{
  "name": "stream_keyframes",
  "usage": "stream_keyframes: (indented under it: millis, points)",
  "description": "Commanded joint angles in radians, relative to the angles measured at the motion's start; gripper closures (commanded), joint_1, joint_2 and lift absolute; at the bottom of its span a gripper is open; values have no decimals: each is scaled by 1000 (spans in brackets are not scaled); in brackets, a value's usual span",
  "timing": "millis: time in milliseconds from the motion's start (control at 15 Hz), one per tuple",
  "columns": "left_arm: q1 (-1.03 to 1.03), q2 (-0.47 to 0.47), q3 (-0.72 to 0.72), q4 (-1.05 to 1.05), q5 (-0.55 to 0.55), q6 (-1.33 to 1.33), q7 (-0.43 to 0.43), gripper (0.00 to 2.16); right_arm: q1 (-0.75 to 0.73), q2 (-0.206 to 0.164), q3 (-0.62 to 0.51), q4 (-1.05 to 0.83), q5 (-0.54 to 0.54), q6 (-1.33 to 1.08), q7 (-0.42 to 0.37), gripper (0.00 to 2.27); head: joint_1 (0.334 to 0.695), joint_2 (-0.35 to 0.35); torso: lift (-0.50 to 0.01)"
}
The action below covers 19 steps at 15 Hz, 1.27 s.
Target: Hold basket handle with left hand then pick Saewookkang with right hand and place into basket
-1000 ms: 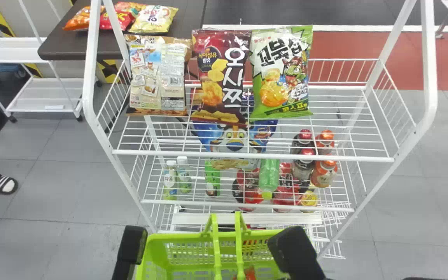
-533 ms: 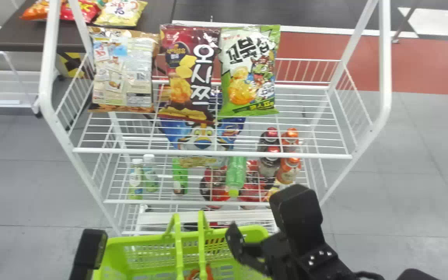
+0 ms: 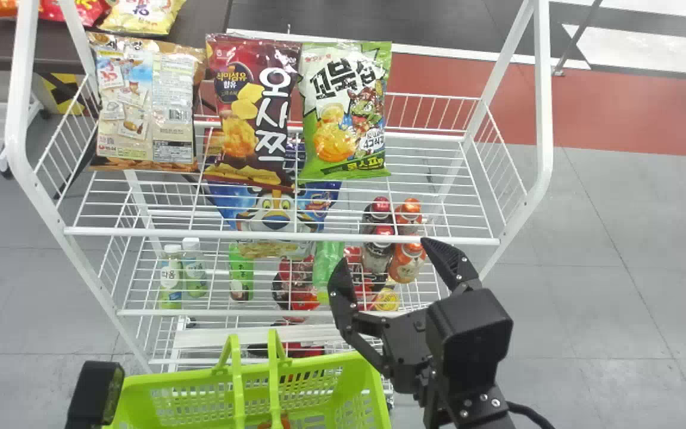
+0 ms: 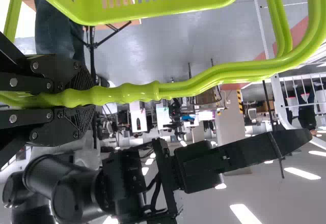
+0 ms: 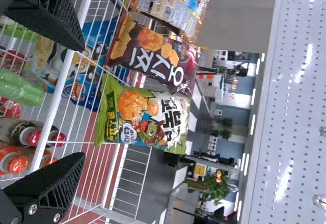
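Wire rack (image 3: 283, 240): white, largest item, with 3 snack bags side by side on its top shelf. Surface (image 3: 209, 24): dark, behind the rack at the left, carrying 3 further snack bags. Basket (image 3: 373, 381): green, in front of the rack, its handle (image 3: 237, 381) raised; an orange-red item inside is too little exposed to identify.

Right pincer (image 3: 386, 259): in front of the rack, to the right of the basket; fingers spread wide, nothing between them. Left pincer (image 3: 97, 393): at the basket's left side in the head view; the left wrist view records it closed on the handle, 1 finger to each side.

Saewookkang (image 3: 146, 107): leftmost of the 3 on the top shelf, printed back panel facing forward, well apart from the right pincer. Maroon bag (image 3: 253, 113): just beside it, in the middle. Green-and-white bag (image 3: 346, 110): at the right. Blue bag (image 3: 274, 217): lower down. 4 bottles with red or orange caps (image 3: 407, 262): on a lower level, at the right.
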Motion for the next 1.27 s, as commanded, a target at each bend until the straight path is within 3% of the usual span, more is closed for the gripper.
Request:
stream_keyframes:
  millis: [0,267,600,733,933,1200]
  points:
    - [0,0,2,5,-2,4,-2,2091,33,11,-47,34,-19,-94,23,56,695,-144,-17]
    - [2,0,2,5,-3,4,-3,2091,73,41,-170,52,-107,-155,63,56,695,-184,-17]
    - [19,-1,16,7,-5,4,-12,2091,144,50,-268,84,-139,-348,95,56,695,-296,-17]
    - [32,-4,28,7,-5,4,-15,2132,162,49,-285,106,-145,-379,149,56,695,-325,-17]
    - [42,-12,38,7,-5,4,-15,2132,171,44,-328,112,-184,-379,212,56,695,-325,-17]
    - [42,-16,36,5,-5,4,-19,2132,170,35,-328,101,-182,-373,212,56,695,-345,-17]
